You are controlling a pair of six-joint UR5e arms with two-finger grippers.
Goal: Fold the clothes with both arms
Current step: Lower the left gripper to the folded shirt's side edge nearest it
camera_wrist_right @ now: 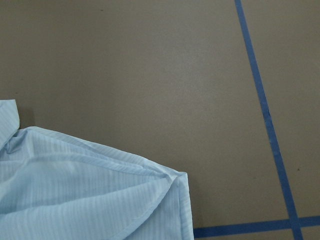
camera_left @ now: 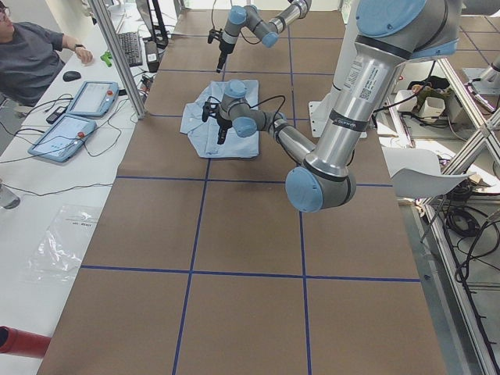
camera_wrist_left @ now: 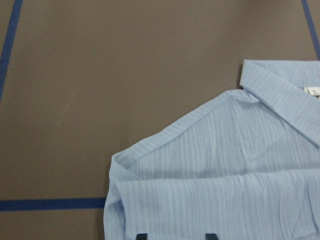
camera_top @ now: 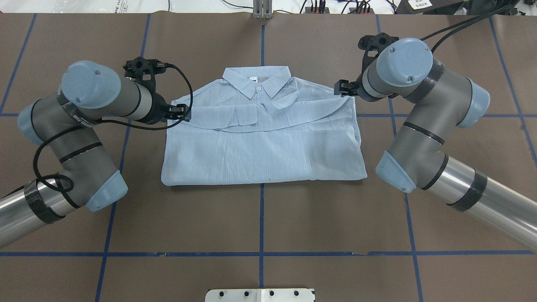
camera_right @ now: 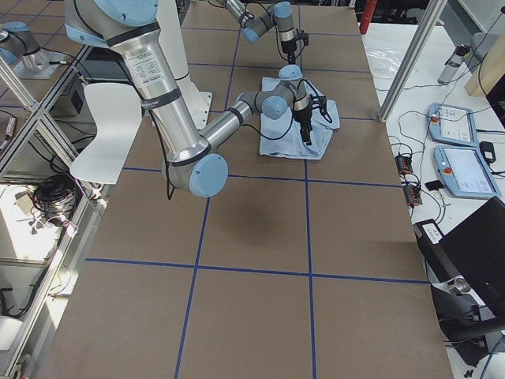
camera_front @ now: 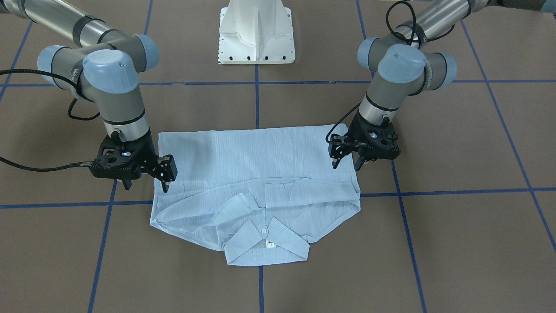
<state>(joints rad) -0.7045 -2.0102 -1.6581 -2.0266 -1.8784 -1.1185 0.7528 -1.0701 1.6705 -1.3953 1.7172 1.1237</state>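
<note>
Light-blue striped shirt (camera_top: pixel 262 147) lies folded flat on the brown bench (camera_top: pixel 260 218), about midway between the bench's left and right ends and astride the centre tape line (camera_top: pixel 261 209). The collar (camera_top: pixel 256 80) is buttoned and points to the operators' edge. The straight folded edge faces the robot's edge. Folded-in cloth lies across the front just below the collar. The outline is roughly a rectangle, wider than deep.

Left gripper (camera_front: pixel 346 164): the fingers point down at the shirt's left side edge, near the shoulder. From the front camera, one finger is over the cloth and the other just outside the edge. My left wrist camera shows both fingertips (camera_wrist_left: pixel 141 236) well parted, with the shoulder corner of the shirt under and ahead of them. The jaws are spread and I see nothing clamped between them. The tips are above the cloth, not touching it.

Right gripper (camera_front: pixel 146 184): it takes the mirror position at the shirt's right side edge. The fingers point down and are parted, one over the cloth margin and one over bare bench. It grips nothing. My right wrist camera shows only the shirt's right shoulder corner and bare bench beyond it.

Left arm (camera_top: pixel 79 126) reaches in beside the shirt's left side, and the right arm (camera_top: pixel 423 126) beside its right side. The white pedestal base (camera_front: pixel 256 39) sits toward the robot's edge, in line with the collar.
</note>
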